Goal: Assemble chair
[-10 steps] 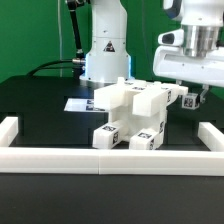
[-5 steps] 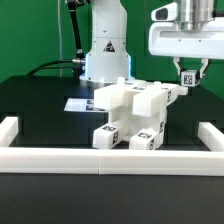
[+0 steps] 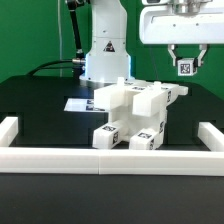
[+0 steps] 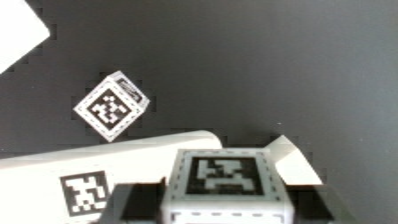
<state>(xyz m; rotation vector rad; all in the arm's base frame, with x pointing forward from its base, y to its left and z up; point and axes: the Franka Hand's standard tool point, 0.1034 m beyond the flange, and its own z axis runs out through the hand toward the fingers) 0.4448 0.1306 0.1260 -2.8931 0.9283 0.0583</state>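
The partly joined chair (image 3: 128, 108) stands in the middle of the black table, a white blocky body with tagged blocks at its front. My gripper (image 3: 185, 60) hangs high at the exterior view's right, above and to the right of the chair. It is shut on a small white tagged chair part (image 3: 185, 68), held clear of the table. In the wrist view that part (image 4: 222, 182) fills the space between my fingers (image 4: 135, 206), tag facing the camera. Below it lies a white face of the chair (image 4: 125, 160) with its own tag.
A low white border wall (image 3: 110, 158) runs along the front, with upright ends at both sides. The marker board (image 3: 76, 103) lies flat behind the chair at the exterior view's left. The arm's white base (image 3: 105, 55) stands at the back. A small tagged block lies on the black table.
My gripper has risen from beside the chair's right side to well above it, carrying the small tagged part. The chair has not moved.
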